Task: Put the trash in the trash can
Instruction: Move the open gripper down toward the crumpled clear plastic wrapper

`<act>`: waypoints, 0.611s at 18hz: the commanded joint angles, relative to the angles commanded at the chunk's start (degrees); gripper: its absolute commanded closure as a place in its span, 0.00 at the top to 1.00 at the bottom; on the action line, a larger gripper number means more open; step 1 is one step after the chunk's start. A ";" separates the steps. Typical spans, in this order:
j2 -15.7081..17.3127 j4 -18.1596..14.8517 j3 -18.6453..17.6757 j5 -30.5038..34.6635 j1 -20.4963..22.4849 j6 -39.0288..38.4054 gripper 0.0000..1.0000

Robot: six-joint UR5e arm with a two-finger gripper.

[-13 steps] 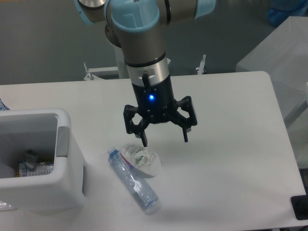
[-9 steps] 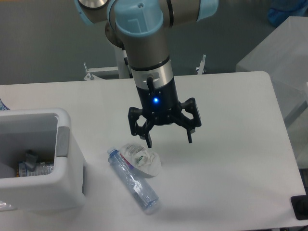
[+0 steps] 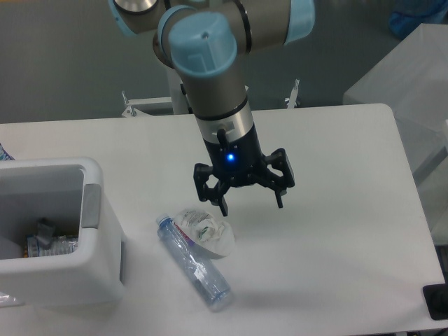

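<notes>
- Since the earlier frames the gripper has shifted to the right and come lower over the worktop; its spread has narrowed somewhat. The bottle, the wad and the bin lie as they did.
- Trash can: white, boxy, rounded corners, standing at the left edge of the worktop toward the front corner. A grey strip runs down its right rim. Some clutter lies inside on the bottom; what it is cannot be made out.
- Water bottle: clear, lying flat on the worktop just right of the trash can and apart from it, set diagonally with one end toward the can and the other toward the front edge.
- Wad: crumpled clear plastic with green and red print, resting on the worktop against the upper part of the bottle, on its right side.
- Gripper: pointing down above the middle of the worktop, just up and right of the wad. Fingers spread apart, nothing between them. The left fingertip hangs high above the wad's far edge, not touching it. A blue light shows on the wrist body.
</notes>
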 joint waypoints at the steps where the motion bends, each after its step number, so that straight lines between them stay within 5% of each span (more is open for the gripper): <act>1: -0.35 0.61 -0.26 -0.26 -0.09 -0.09 1.00; 5: -1.84 10.17 -6.31 -0.44 -0.18 -0.44 1.00; 11: -2.02 11.08 -10.11 -0.70 -0.62 0.25 1.00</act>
